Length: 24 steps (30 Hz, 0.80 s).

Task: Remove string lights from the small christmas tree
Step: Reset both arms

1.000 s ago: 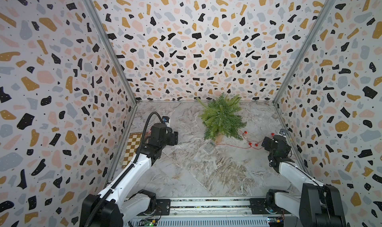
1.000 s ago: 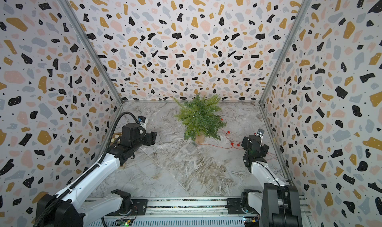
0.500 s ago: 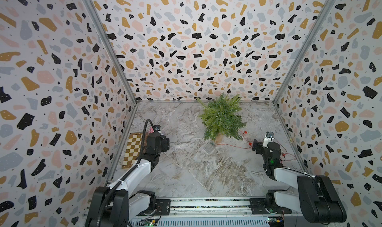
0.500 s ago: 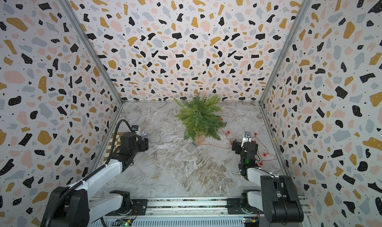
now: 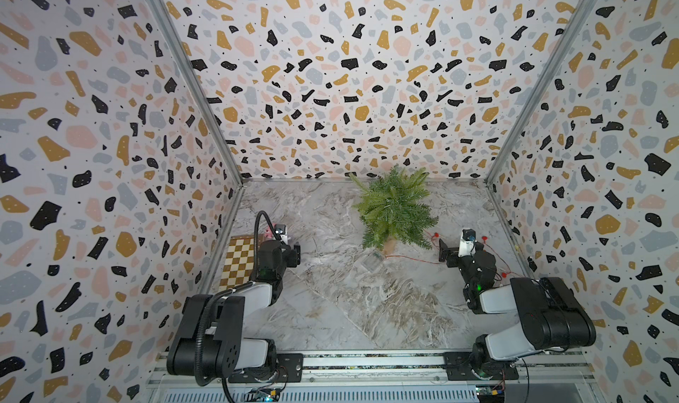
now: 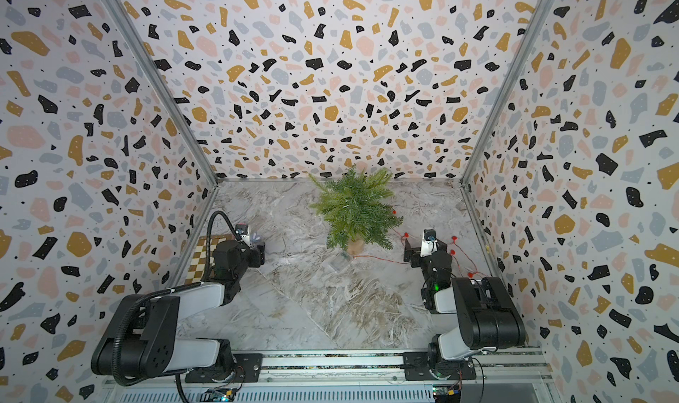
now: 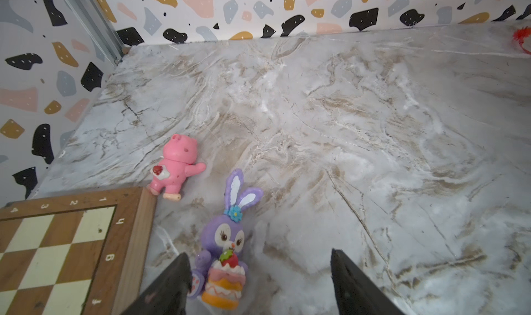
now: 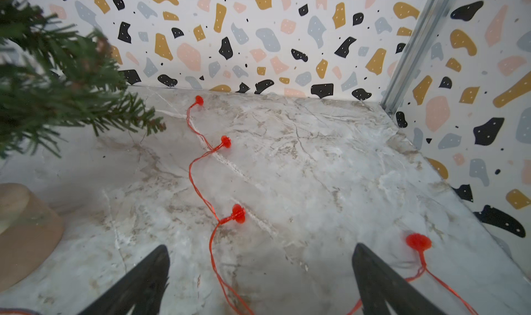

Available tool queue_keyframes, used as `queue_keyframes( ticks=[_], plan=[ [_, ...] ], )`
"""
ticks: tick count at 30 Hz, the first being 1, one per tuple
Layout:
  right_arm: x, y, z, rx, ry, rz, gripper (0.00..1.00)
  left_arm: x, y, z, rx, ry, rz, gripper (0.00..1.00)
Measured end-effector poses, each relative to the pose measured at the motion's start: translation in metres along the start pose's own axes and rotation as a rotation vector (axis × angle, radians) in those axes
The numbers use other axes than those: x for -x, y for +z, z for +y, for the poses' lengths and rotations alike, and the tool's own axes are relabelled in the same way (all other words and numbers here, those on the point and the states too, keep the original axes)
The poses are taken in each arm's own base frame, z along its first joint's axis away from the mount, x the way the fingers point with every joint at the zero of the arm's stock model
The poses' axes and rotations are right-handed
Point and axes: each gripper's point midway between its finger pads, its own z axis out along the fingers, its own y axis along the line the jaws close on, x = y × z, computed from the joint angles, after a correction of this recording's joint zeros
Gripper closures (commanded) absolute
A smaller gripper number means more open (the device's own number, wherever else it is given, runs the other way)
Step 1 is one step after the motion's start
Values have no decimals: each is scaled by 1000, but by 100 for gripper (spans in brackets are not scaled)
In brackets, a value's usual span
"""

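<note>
While lying slack on the glossy marbled bench [image 5: 330, 309], trailing the string lights [image 8: 238, 213] as a thin red-orange wire dotted with small red bulbs, just beside the small christmas tree [image 5: 395, 208], bushy, green and needled, standing on a tan base [image 8: 26, 227]. Ending at a clear rectangular box [image 5: 372, 262] near that base. Running one strand between the spread fingers of the right hand [image 8: 260, 247], pinching nothing. Holding the left hand [image 7: 258, 253] likewise spread, well apart from the wire, a purple rabbit toy [image 7: 224, 241] showing just beside one finger.

The small christmas tree [image 8: 57, 98] is blurred and cut off; the string lights [image 8: 238, 213] run off-frame.
</note>
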Motion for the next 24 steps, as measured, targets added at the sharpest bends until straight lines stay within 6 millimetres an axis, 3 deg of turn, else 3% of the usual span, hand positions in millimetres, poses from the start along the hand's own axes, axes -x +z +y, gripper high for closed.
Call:
queue_keyframes(
  ticks=[2,8,24],
  plan=[
    [0,0,0,2,-2,2,1,-9,0,0,-1,0,23,14],
    [-1,0,1,7,-3,3,1,-2,0,0,2,-2,-8,1],
    [0,3,3,11,-4,7,1,0,0,0,3,-3,-14,1]
  ],
)
